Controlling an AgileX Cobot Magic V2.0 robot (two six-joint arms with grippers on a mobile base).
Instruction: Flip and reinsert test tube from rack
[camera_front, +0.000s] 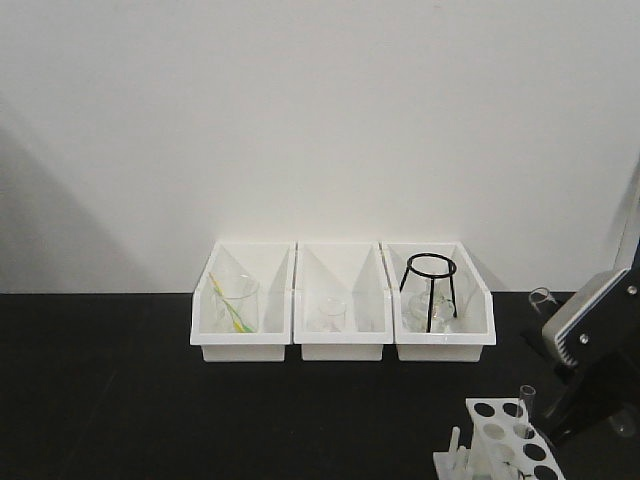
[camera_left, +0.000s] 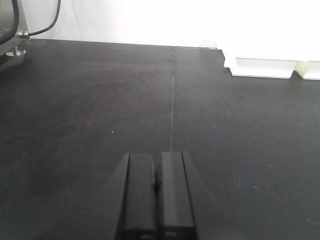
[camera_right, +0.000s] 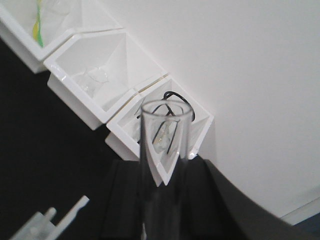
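Observation:
A clear glass test tube (camera_right: 165, 160) stands between the two black fingers of my right gripper (camera_right: 163, 172). The gripper is shut on it, and the tube's open mouth tips toward the camera. In the front view another test tube (camera_front: 527, 398) rises, mouth up, from the white rack (camera_front: 500, 410) at the bottom right. My right gripper (camera_front: 558, 418) is just beside it. The rack's pegs (camera_right: 50, 217) show at the lower left of the right wrist view. My left gripper (camera_left: 156, 159) hovers over the bare black table, shut, with nothing in it.
Three white open-front bins (camera_front: 343, 350) stand in a row against the back wall. The left one holds a glass beaker (camera_front: 235, 303), the right one a black wire stand (camera_front: 430, 290). A cable (camera_left: 42, 25) and a metal base sit at the table's far left.

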